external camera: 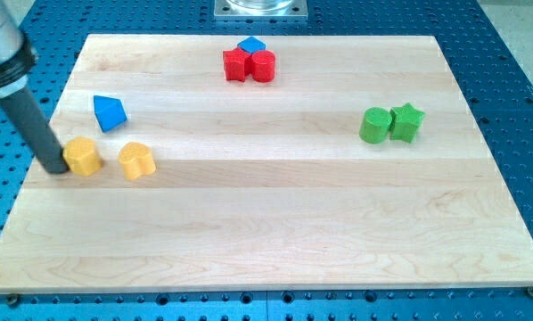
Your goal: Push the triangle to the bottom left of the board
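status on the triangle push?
My tip at board's left edge, touching yellow hexagon block. Blue triangle just above-right, not contacted. Yellow heart block nearby; bottom-left path open.

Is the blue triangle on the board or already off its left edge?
On the board: the blue triangle sits inside the left edge of the board, above the yellow blocks; my tip is below-left.

Smooth pale wood board (275, 223)

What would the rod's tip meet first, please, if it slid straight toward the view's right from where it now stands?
My tip already seems to touch the yellow hexagon block; that comes first, then probably the yellow heart-shaped block beyond it.
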`<act>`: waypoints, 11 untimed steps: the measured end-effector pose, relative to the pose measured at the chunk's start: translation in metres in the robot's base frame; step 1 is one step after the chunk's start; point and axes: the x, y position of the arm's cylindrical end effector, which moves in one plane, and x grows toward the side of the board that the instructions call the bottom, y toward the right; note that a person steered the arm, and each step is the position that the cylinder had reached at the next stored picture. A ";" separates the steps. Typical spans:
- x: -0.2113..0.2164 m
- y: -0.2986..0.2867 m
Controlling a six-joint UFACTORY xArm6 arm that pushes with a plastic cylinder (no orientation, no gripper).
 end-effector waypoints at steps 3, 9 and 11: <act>-0.061 0.113; 0.083 0.026; -0.020 0.046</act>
